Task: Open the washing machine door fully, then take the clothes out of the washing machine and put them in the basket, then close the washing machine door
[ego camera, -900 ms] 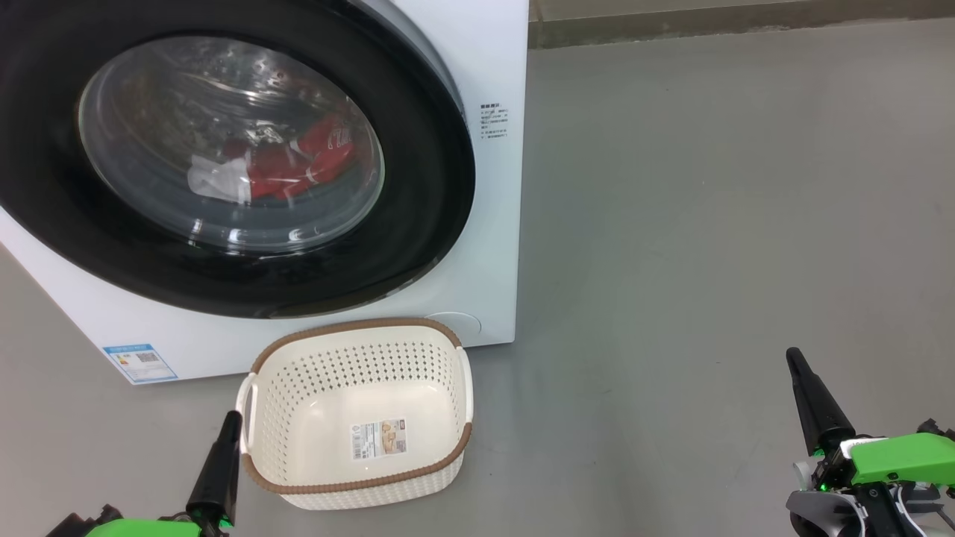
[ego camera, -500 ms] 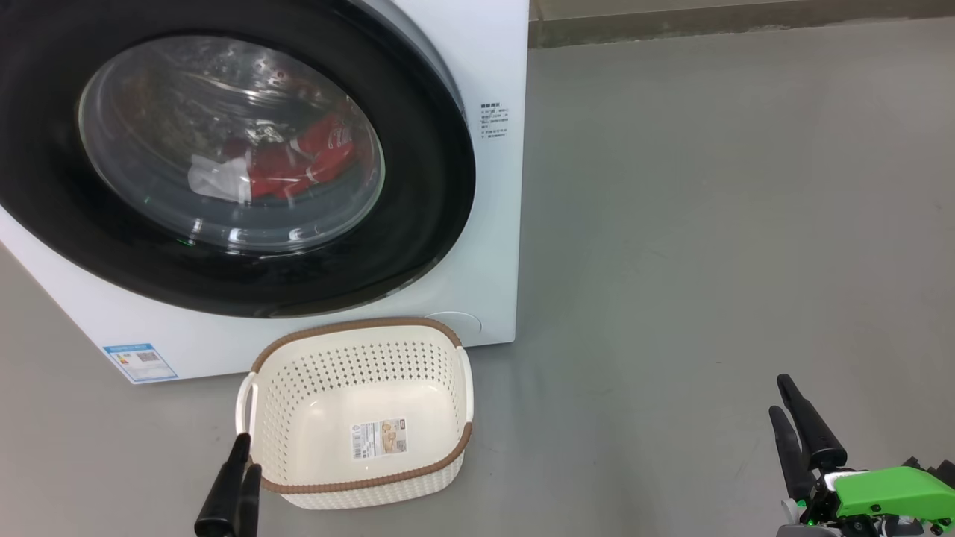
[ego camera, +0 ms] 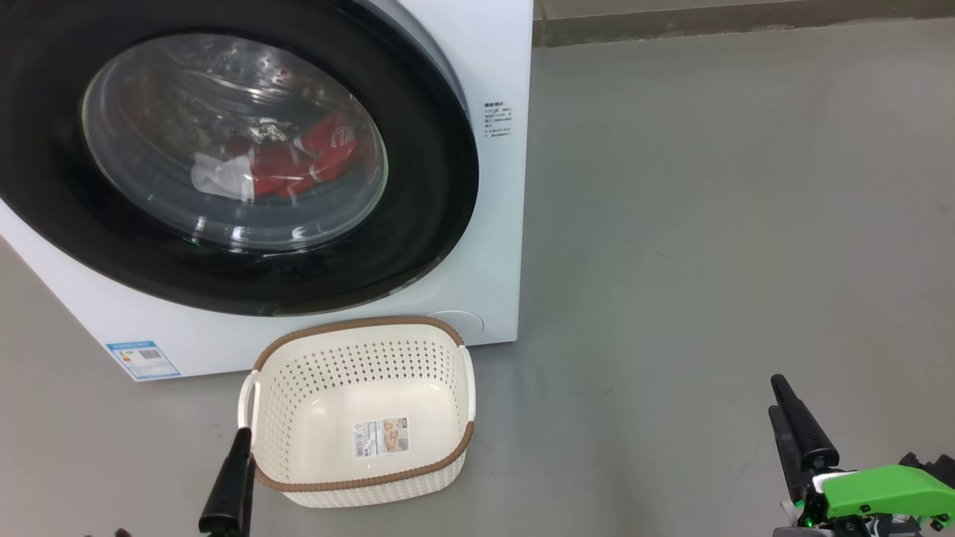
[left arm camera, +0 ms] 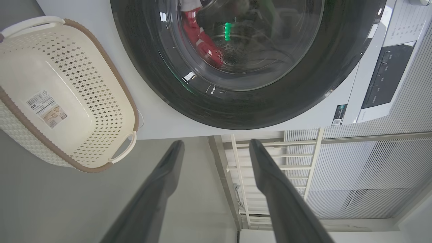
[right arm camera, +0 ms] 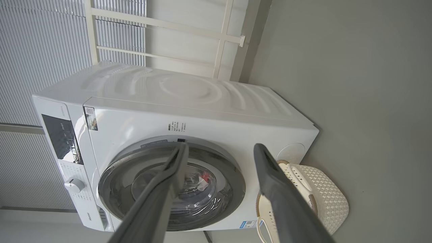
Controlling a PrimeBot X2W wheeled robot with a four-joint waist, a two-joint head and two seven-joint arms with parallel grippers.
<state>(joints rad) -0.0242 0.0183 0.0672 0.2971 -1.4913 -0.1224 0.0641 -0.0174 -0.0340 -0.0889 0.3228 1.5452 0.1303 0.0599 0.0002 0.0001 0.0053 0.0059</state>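
Holds left hand (left arm camera: 216,143), right hand (right arm camera: 221,146) lower than before, both spread, empty; faces shut washing machine door (ego camera: 418,224), basket (ego camera: 358,326) lengthwise along it.

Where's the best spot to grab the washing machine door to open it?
Likely the washing machine door at its black rim's right edge, coming from the right: a grey gap shows behind the rim there, and the bulging glass offers no hold.
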